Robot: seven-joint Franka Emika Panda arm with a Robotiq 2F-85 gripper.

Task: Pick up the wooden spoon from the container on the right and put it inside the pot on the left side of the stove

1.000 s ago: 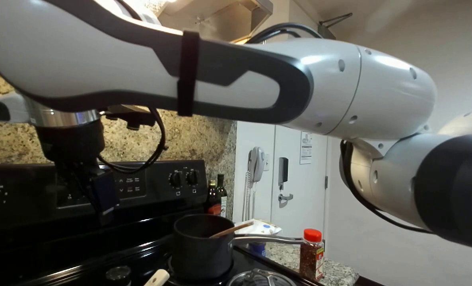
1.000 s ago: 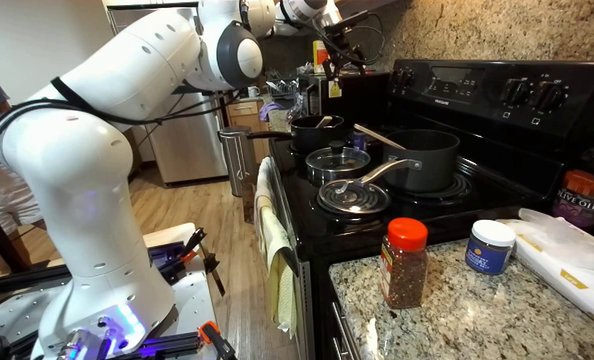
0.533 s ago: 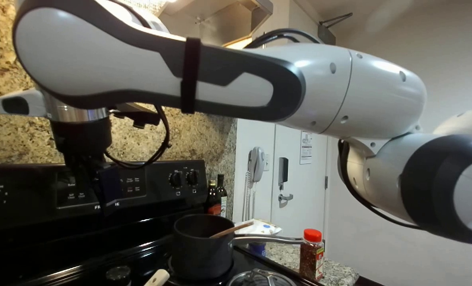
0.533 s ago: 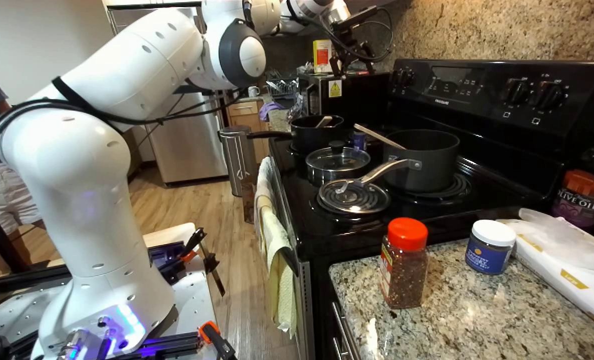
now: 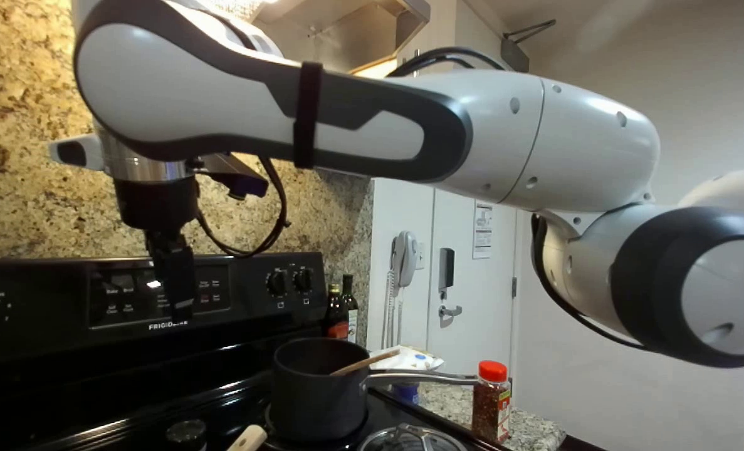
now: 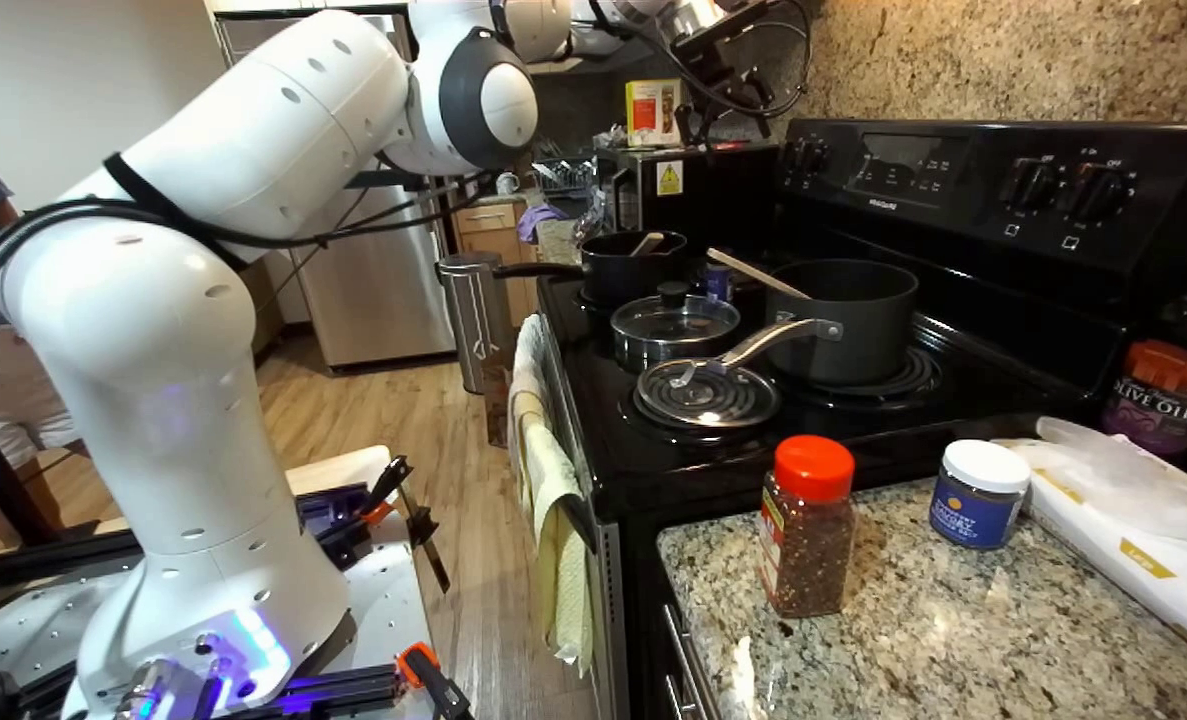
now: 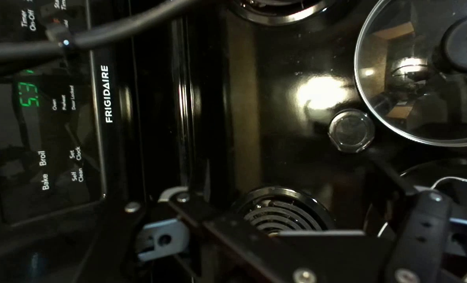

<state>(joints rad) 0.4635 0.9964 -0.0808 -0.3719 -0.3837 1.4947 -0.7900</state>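
The wooden spoon point(image 6: 758, 273) leans in the dark saucepan point(image 6: 843, 325), its handle sticking out over the rim. Both also show in an exterior view, the spoon point(image 5: 368, 362) and the saucepan point(image 5: 320, 394). A second dark pot point(image 6: 618, 270), at the far left of the stove, holds another pale-handled utensil point(image 6: 647, 243). My gripper point(image 6: 725, 135) is open and empty, high above the rear of the stove and apart from the spoon. In the wrist view my gripper point(image 7: 290, 161) has its fingers wide apart over the cooktop. The spoon is out of the wrist view.
The stove's back panel point(image 6: 953, 200) rises behind the burners. A glass lid point(image 7: 406, 106) and a small jar point(image 7: 351, 131) are below the gripper. A red-capped spice jar point(image 6: 811, 530) and a white-lidded jar point(image 6: 981, 495) stand on the counter. A microwave point(image 6: 723, 200) stands beyond the stove.
My gripper has moved right in both exterior views, a little upward, and has turned somewhat. The spoon, saucepan and other pot have not moved.
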